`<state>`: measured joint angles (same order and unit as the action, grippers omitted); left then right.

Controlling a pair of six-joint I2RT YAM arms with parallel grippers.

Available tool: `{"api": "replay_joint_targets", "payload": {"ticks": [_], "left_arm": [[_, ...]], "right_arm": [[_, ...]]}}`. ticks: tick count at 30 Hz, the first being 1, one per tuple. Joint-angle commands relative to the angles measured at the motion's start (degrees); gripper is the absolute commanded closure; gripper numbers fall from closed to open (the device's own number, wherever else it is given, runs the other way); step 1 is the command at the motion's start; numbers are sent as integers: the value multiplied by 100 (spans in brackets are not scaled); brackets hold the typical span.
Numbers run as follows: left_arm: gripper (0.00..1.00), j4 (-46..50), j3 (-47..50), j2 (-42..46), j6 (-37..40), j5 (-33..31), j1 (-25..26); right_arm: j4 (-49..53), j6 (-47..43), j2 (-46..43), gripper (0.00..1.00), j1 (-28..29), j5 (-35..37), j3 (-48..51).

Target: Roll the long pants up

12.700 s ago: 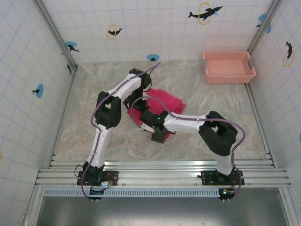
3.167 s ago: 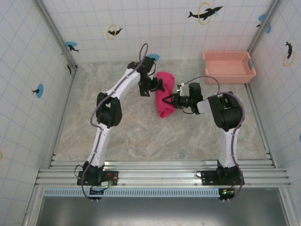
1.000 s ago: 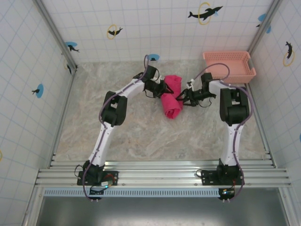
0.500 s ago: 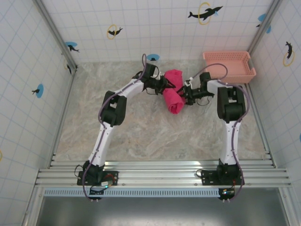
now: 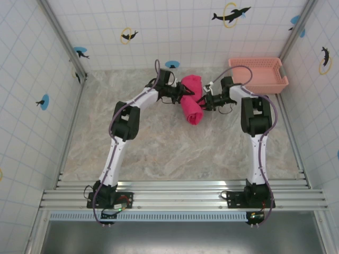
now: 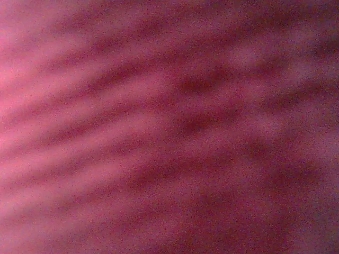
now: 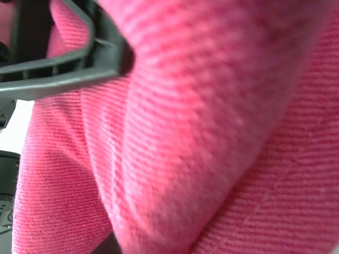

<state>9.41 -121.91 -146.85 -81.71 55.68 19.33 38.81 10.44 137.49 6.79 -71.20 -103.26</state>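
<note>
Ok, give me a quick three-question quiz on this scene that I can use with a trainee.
1. True or false: the long pants lie spread flat on the table.
2. Where does the pink basket stand? A. at the far right corner of the table; B. at the near left corner; C. on top of the pants.
3. Which arm's fingers meet the pants on the side facing the basket?
Key: 1. False, they are rolled into a bundle. 2. A. 3. The right fingers.
</note>
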Motion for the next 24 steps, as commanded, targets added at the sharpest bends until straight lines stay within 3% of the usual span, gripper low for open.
{"api": "replay_joint_targets", "payload": {"ticks": [1,5,9,10,12,15,16,17,19,24], "left_arm": [[40,-1599,-388,423,-803,318,245],[37,-2045,-685,222,-1238,177,250],[51,-2836,-1034,-77,-1987,86,282],[45,-3003,-1066,-129,-2146,74,280],[18,-3131,-1115,-192,-2261,20,258],[14,-2915,-1091,-113,-2088,-97,140],[3,-2823,-1049,-64,-1999,-155,88],[3,-2696,-1052,-10,-1874,-216,2],[3,-2394,-1028,124,-1615,-315,-147],[3,-2037,-666,483,-1189,-395,-483]], "right_arm": [[323,-155,-439,96,383,-6,-223],[312,8,-636,100,225,118,-616],[308,359,-754,100,109,383,-1176],[266,435,-775,100,93,478,-1271],[-139,846,-898,100,65,789,-1331],[-1326,1723,-1200,100,-33,1393,-1033],[-1826,2161,-1316,100,-75,1503,-832],[-2740,2653,-1436,100,-142,1696,-575],[-3567,3137,-1577,100,-228,2145,-286],[-4040,3181,-1614,100,-283,2998,-392]]}}
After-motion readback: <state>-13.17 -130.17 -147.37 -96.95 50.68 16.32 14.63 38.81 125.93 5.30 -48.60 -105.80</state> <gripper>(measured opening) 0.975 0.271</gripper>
